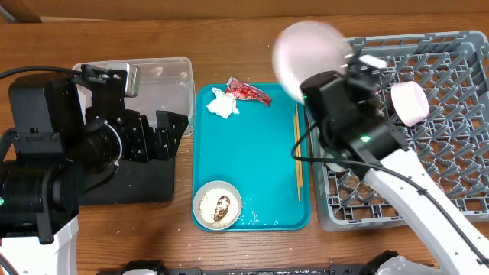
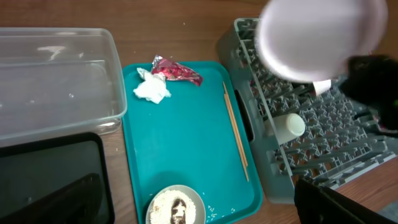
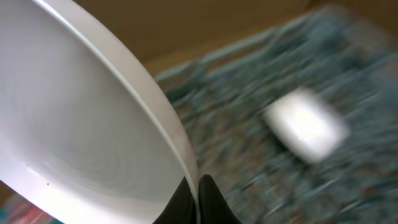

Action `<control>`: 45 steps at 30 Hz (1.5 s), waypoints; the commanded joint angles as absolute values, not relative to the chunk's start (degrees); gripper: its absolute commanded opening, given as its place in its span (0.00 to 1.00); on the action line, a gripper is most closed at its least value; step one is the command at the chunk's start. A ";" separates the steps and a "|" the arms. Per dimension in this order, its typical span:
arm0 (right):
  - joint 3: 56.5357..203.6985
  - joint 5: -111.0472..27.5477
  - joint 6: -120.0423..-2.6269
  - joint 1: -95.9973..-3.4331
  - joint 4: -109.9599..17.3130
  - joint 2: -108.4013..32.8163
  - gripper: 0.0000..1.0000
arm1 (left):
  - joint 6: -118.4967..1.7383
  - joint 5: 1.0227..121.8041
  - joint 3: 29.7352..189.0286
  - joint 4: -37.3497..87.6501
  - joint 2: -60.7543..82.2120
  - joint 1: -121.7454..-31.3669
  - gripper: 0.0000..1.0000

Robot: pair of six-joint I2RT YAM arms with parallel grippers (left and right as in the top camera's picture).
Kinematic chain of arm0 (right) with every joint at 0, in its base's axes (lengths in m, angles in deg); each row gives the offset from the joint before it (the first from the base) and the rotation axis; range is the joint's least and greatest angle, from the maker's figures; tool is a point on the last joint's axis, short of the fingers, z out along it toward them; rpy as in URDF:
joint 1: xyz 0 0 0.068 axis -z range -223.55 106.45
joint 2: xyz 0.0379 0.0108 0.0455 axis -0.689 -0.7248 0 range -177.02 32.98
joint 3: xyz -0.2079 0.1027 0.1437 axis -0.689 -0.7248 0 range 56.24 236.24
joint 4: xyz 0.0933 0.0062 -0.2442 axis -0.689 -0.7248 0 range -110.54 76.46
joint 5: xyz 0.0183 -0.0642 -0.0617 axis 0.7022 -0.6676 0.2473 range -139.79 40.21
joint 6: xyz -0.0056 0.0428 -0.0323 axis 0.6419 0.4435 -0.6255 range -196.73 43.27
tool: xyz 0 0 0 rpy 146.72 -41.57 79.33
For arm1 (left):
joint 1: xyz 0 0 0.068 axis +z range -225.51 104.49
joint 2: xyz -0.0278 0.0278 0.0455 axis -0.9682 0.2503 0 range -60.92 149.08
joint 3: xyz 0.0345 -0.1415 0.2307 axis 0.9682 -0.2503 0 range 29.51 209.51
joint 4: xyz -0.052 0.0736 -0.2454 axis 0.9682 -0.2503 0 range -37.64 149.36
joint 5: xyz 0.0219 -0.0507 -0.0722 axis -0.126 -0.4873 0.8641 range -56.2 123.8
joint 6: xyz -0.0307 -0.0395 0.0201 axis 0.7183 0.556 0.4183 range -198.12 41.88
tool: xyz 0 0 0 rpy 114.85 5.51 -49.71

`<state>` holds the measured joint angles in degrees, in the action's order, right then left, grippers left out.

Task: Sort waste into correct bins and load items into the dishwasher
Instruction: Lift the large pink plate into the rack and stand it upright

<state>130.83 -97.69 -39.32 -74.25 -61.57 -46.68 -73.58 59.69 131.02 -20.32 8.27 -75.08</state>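
Observation:
My right gripper (image 1: 315, 79) is shut on the rim of the round white plate (image 1: 302, 50), holding it tilted in the air over the back left corner of the grey dish rack (image 1: 443, 168). In the right wrist view the fingertips (image 3: 211, 193) pinch the plate (image 3: 74, 124) edge. A pale pink cup (image 1: 411, 103) lies in the rack. The teal tray (image 1: 260, 168) holds a white tissue wad (image 1: 222, 105), a red wrapper (image 1: 248, 92), chopsticks (image 1: 298, 153) and a bowl (image 1: 217, 205) of rice bits with a brown scrap. My left gripper (image 1: 157, 134) hangs open and empty.
A clear plastic tub (image 1: 164, 84) stands at the back left, with a black tray (image 1: 137, 183) in front of it under the left arm. Loose rice bits lie by the bowl on the teal tray. The rack's upright pegs (image 2: 323, 143) are well below the plate.

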 commanded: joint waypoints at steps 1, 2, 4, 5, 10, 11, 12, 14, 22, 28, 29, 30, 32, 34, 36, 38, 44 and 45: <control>131.66 -122.85 -48.37 -68.06 -61.50 -47.29 0.04 | -72.82 60.19 131.68 -20.13 8.82 -74.77 1.00; 131.61 -122.76 -49.58 -64.13 -61.72 -47.68 0.04 | -72.82 60.19 131.68 -20.13 8.82 -74.77 1.00; 131.59 -122.35 -49.77 -59.85 -61.87 -48.14 0.04 | -72.82 60.17 131.68 -20.13 8.82 -74.77 1.00; 131.59 -121.19 -50.58 -58.23 -61.83 -48.23 0.04 | -72.82 60.19 131.68 -20.13 8.82 -74.77 1.00; 131.48 -111.38 -54.30 -51.98 -61.63 -49.76 0.04 | -72.82 60.19 131.68 -20.13 8.82 -74.77 1.00; 131.46 -111.29 -54.30 -51.63 -61.63 -50.46 0.04 | -72.82 60.19 131.68 -20.13 8.82 -74.77 1.00; 131.46 -111.29 -54.30 -51.50 -61.63 -51.25 0.04 | -72.82 60.19 131.68 -20.13 8.82 -74.77 1.00; 131.46 -111.16 -54.30 -51.52 -61.66 -53.34 0.04 | -72.82 60.19 131.68 -20.13 8.82 -74.77 1.00; 131.46 -113.21 -54.67 -51.56 -61.39 -60.58 0.04 | -72.82 60.19 131.68 -20.13 8.82 -74.77 1.00; 131.46 -112.60 -54.25 -51.80 -63.25 -62.35 0.04 | -72.82 60.19 131.68 -20.13 8.82 -74.77 1.00; 131.46 -112.69 -54.21 -51.85 -63.89 -62.33 0.04 | -72.82 60.19 131.68 -20.13 8.82 -74.77 1.00; 131.46 -112.66 -53.84 -51.85 -64.93 -62.28 0.04 | -72.82 60.19 131.68 -20.13 8.82 -74.77 1.00; 131.48 -112.66 -52.50 -51.85 -65.37 -62.15 0.04 | -72.82 60.19 131.68 -20.13 8.82 -74.77 1.00; 131.48 -112.73 -52.53 -51.85 -65.31 -61.63 0.04 | -72.82 60.19 131.68 -20.13 8.82 -74.77 1.00; 131.70 -112.75 -52.59 -51.93 -65.13 -60.16 0.04 | -72.82 60.19 131.68 -20.13 8.82 -74.77 1.00; 131.75 -113.19 -52.77 -52.31 -65.15 -58.83 0.04 | -72.82 60.19 131.68 -20.13 8.82 -74.77 1.00; 131.72 -114.19 -52.72 -54.32 -67.99 -56.34 0.04 | -72.82 60.19 131.68 -20.13 8.82 -74.77 1.00; 131.64 -114.19 -52.70 -54.58 -68.08 -56.40 0.04 | -72.82 60.19 131.68 -20.13 8.82 -74.77 1.00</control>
<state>130.94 -113.28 -52.48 -53.53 -67.67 -57.91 -73.58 59.69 131.02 -20.32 8.64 -75.08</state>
